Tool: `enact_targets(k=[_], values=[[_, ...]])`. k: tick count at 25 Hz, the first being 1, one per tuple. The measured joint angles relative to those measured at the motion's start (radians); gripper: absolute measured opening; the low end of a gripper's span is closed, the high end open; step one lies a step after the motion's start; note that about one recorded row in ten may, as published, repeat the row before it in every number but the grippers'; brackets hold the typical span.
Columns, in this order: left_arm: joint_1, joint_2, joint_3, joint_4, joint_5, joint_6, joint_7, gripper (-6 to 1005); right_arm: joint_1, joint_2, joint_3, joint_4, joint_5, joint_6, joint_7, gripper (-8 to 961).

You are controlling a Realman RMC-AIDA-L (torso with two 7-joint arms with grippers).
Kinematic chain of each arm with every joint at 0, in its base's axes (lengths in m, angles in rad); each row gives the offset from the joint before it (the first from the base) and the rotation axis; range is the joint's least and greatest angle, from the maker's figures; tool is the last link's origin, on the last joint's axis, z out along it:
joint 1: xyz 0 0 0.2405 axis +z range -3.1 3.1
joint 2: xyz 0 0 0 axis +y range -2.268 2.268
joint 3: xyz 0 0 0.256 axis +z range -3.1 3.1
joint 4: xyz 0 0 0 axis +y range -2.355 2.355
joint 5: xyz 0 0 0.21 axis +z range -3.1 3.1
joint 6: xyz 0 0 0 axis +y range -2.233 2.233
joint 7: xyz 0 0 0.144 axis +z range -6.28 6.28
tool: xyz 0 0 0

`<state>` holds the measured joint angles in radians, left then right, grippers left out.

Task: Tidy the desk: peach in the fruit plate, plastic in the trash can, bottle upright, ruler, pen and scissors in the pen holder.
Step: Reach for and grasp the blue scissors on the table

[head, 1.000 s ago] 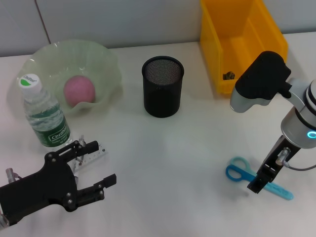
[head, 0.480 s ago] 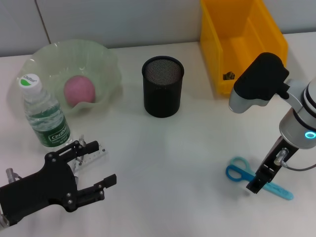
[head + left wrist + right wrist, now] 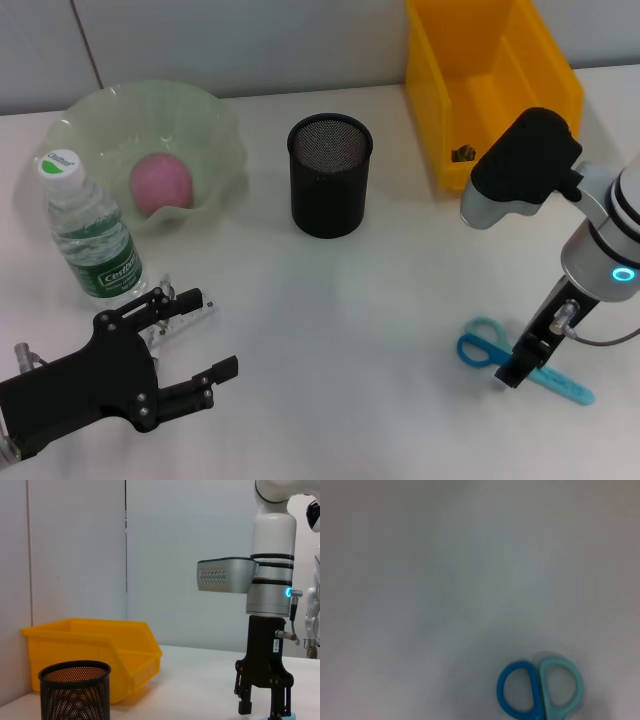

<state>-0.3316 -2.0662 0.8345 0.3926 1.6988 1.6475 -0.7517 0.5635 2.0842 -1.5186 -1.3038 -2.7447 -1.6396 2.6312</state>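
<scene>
We judge the step in hand to be the pickup of the scissors (image 3: 520, 365), and we would do it this way: bring the right tool (image 3: 512, 375) straight down so its fingers straddle the narrow neck where the blue loop handles meet the light blue blade cover, close across the thin width, and lift only once the grip is firm. A grasp too near the loops would let the blades swing; one too far along the cover could slip. From there the carry runs toward 10 o'clock to the pen holder (image 3: 330, 175), and we would tip the scissors blades-down before release.

In the head view, the right tool stands upright over the scissors, its tip at their middle: the loops lie at its 9 o'clock, the blade cover runs out toward 4 o'clock. The left wrist view shows its fingers (image 3: 242, 692) parted, released, and low, right at the blue cover; we cannot tell whether they touch it.

The left tool (image 3: 185, 345) is held above the near left of the tabletop (image 3: 350, 320), released, fingers spread, with the ruler (image 3: 180, 310) just beside its upper finger. The bottle (image 3: 90, 230) stands upright at its 11 o'clock, and the peach (image 3: 160, 183) sits in the fruit plate (image 3: 215, 115). The trash can (image 3: 480, 70) stands at the scissors' 12 o'clock.
</scene>
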Motion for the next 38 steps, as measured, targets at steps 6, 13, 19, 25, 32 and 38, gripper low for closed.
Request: enact_targets(k=[6, 13, 19, 25, 32, 38], values=[[0.000, 0.000, 0.000, 0.000, 0.001, 0.001, 0.000, 815, 0.003, 0.000, -0.001, 0.003, 0.001, 0.001, 0.003, 765], [0.000, 0.000, 0.000, 0.000, 0.001, 0.001, 0.000, 815, 0.004, 0.001, -0.015, 0.005, 0.002, 0.003, 0.007, 579], [0.000, 0.000, 0.000, 0.000, 0.001, 0.002, 0.000, 815, 0.004, 0.000, -0.038, 0.017, 0.002, 0.006, 0.009, 562], [0.000, 0.000, 0.000, 0.000, 0.000, 0.005, 0.000, 814, 0.004, 0.000, -0.040, 0.020, -0.003, 0.011, 0.012, 537], [0.000, 0.000, 0.000, 0.004, -0.002, 0.015, 0.000, 814, 0.005, 0.000, -0.040, 0.026, -0.005, 0.017, 0.018, 508], [-0.001, 0.001, 0.000, 0.002, -0.002, 0.015, 0.000, 814, 0.006, -0.001, -0.040, 0.030, -0.005, 0.020, 0.020, 432]])
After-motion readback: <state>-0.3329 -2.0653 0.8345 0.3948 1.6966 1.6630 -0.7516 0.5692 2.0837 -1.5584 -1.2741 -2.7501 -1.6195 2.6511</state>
